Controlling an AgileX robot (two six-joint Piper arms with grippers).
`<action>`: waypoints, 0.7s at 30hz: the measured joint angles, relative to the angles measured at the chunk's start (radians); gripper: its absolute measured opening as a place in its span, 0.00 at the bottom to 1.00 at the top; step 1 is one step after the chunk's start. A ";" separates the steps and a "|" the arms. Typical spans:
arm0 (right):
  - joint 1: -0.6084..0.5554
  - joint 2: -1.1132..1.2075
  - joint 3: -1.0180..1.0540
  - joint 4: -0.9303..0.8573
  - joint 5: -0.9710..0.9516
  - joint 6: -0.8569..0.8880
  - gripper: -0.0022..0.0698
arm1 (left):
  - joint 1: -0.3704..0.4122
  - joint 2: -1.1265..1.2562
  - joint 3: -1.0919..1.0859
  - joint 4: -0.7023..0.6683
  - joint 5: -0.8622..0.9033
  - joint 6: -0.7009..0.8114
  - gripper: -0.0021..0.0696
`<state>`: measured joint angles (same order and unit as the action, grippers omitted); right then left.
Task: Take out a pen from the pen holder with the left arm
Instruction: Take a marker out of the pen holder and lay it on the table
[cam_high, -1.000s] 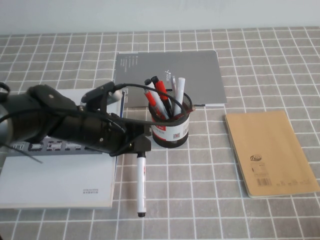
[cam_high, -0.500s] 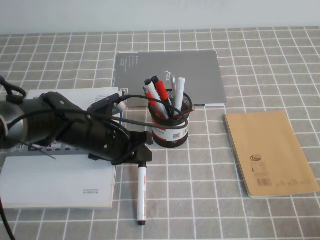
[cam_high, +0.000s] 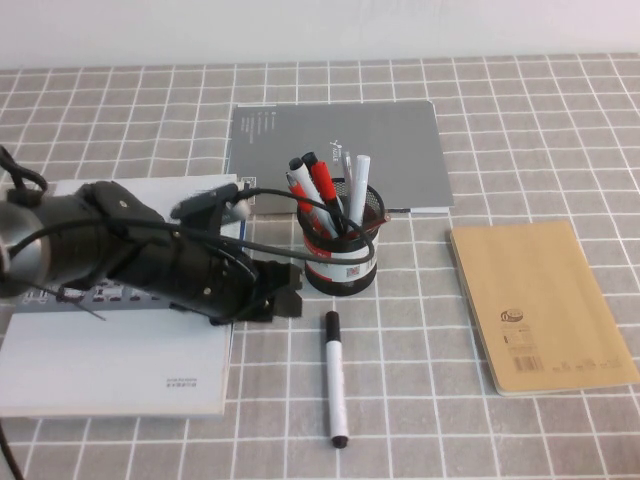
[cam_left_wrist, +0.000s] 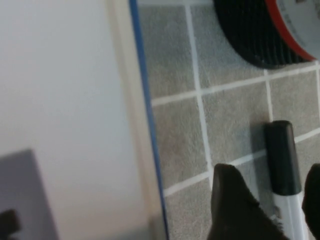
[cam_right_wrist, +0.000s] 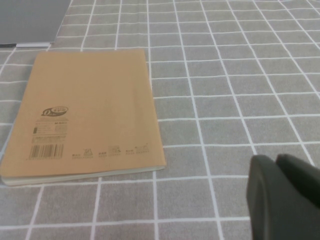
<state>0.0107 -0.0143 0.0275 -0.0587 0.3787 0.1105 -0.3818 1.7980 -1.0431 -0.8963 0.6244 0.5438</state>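
A white marker pen with a black cap lies flat on the tiled cloth in front of the black mesh pen holder. The holder stands upright with several red, black and white pens in it. My left gripper is low over the cloth just left of the holder, and it is open. In the left wrist view the pen's cap lies between the dark fingers with a gap on each side, and the holder's base is beyond. My right gripper is shut on nothing, over bare cloth.
A white book lies under my left arm, its blue-edged side beside the gripper. A grey book lies behind the holder. A brown notebook lies at the right, also in the right wrist view.
The left gripper has opened and let go of the marker. The pen, held at the gripper's tip before, now lies free on the cloth a little further right.
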 joint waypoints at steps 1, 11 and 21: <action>0.000 0.000 0.000 0.000 0.000 0.000 0.01 | -0.002 -0.015 0.000 0.020 -0.013 -0.007 0.41; 0.000 0.000 0.000 0.000 0.000 0.000 0.01 | -0.116 -0.428 0.098 0.471 -0.285 -0.201 0.24; 0.000 0.000 0.000 0.000 0.000 0.000 0.01 | -0.154 -0.871 0.471 0.788 -0.428 -0.490 0.03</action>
<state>0.0107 -0.0143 0.0275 -0.0587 0.3787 0.1105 -0.5360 0.9270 -0.5724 -0.1081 0.1964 0.0538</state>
